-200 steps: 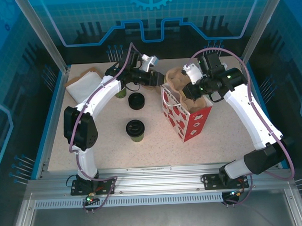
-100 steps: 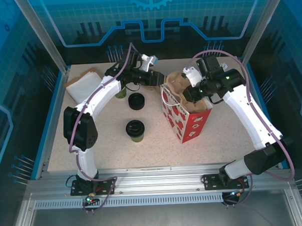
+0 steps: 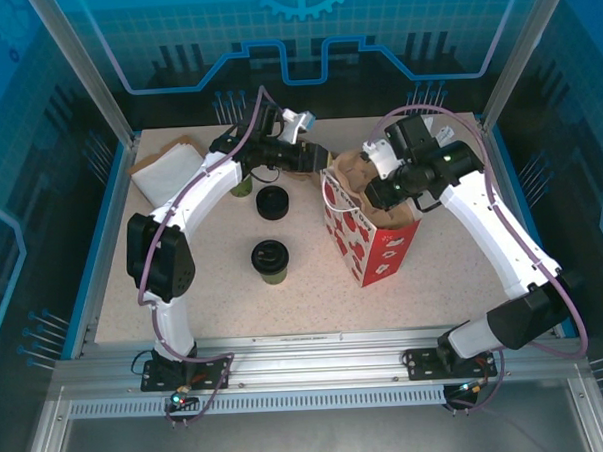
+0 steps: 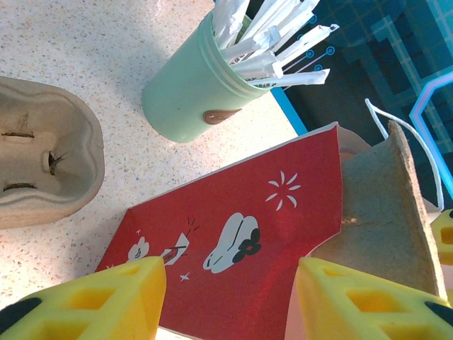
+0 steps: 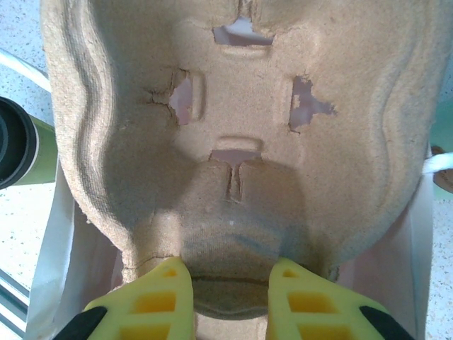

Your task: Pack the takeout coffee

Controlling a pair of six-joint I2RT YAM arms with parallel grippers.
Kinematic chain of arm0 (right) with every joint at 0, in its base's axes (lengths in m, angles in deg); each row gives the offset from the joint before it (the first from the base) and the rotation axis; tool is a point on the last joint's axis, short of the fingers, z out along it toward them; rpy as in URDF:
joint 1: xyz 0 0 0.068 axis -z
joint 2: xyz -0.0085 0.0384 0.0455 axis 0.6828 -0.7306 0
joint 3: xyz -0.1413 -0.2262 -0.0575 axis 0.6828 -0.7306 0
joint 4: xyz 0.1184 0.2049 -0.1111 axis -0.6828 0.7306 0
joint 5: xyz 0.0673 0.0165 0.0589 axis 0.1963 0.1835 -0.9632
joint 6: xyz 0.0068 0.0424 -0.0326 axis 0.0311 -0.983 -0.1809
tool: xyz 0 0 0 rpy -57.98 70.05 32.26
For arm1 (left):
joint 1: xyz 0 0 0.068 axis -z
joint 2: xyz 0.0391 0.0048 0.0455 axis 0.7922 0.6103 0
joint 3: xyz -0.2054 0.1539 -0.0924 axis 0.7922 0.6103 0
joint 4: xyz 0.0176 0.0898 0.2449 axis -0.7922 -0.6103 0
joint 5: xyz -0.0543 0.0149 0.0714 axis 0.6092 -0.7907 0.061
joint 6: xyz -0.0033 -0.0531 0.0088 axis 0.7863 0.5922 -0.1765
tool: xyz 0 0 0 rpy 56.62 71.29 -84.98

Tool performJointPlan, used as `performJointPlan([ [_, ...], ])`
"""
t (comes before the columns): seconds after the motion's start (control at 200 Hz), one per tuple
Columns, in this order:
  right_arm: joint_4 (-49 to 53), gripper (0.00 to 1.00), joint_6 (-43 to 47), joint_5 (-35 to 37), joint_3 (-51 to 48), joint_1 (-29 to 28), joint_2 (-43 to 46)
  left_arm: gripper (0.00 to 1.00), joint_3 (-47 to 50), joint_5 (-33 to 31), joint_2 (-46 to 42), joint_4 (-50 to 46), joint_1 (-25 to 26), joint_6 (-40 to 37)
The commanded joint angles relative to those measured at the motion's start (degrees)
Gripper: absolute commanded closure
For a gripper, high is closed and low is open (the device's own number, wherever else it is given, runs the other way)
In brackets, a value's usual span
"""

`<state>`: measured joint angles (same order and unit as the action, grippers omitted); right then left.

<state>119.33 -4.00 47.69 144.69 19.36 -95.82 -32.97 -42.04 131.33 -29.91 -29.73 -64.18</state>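
The takeout coffee point(image 3: 269, 259), an olive-green cup with a black lid, stands on the table left of the red paper bag point(image 3: 378, 248). Its lid and side also appear at the left edge of the right wrist view point(image 5: 14, 152). My right gripper point(image 3: 372, 163) point(image 5: 232, 265) is shut on the rim of a brown pulp cup carrier point(image 5: 241, 106), held tilted in the bag's open mouth. My left gripper point(image 3: 319, 160) point(image 4: 230, 273) is open at the bag's top left edge, with the red side panel point(image 4: 233, 212) between its fingers.
A low stack of black lids point(image 3: 271, 201) sits behind the coffee, and lidless green cups point(image 3: 242, 186) stand partly under my left arm. White napkins point(image 3: 164, 172) lie at the back left. A mint cup of wrapped straws point(image 4: 187, 99) and a second carrier point(image 4: 42, 170) sit beyond the bag.
My right gripper has shifted slightly left and down, bringing the carrier a little deeper into the bag's mouth. The left arm and the coffee have not moved.
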Motion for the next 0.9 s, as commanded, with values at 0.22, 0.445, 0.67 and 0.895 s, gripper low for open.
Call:
performJointPlan([
  [0.22, 3.83, 0.78, -0.54, 3.67, -1.83, -1.52, -0.6, 0.45, 1.69, -1.74, -1.59, -1.19, -0.52, -0.88],
  [0.445, 4.46, 0.79, -0.88, 5.9, -1.85, -2.39, -1.99, 0.45, 1.87, -1.31, -1.86, -0.78, -0.52, -1.01],
  [0.67, 4.62, 0.78, -1.08, 6.58, -1.87, -3.43, -3.06, 0.44, 2.74, -1.04, -2.55, 0.28, -0.42, -0.76],
  [0.895, 4.63, 0.79, -1.03, 6.76, -1.69, -3.67, -2.65, 0.44, 3.09, -1.37, -2.82, 0.57, -0.33, -0.75],
])
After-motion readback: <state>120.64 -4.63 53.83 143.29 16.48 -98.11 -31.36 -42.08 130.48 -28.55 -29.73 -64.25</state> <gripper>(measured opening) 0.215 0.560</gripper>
